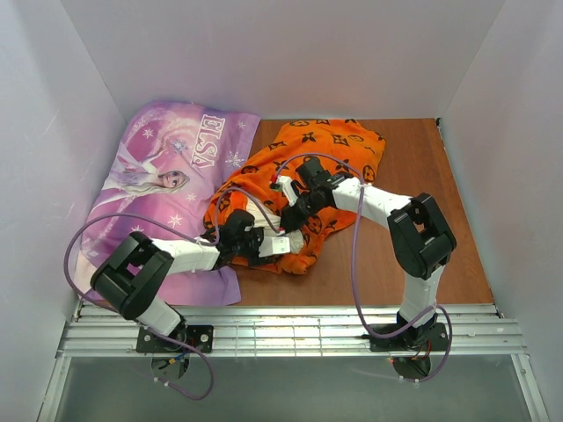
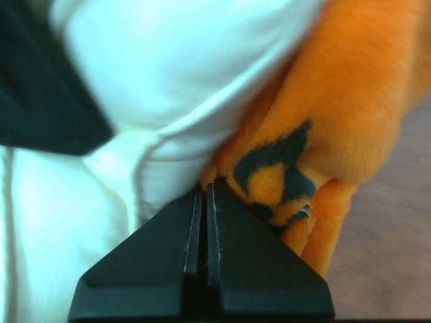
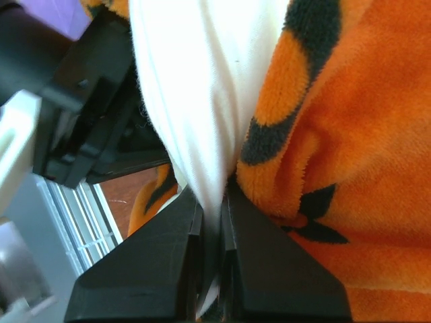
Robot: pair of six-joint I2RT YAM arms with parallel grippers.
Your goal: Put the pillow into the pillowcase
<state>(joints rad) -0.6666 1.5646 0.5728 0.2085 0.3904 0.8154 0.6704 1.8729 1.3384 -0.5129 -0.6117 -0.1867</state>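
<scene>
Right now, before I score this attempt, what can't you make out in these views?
- How much of the pillow is inside the pillowcase: in the top view, orange folds, the left arm and the right arm cover it.
- The case's opening: covered in the top view, and the wrist views are too close.
- What the left end effector pinches: the left wrist view is blurred, and white and orange fabric meet at its tips.
</scene>
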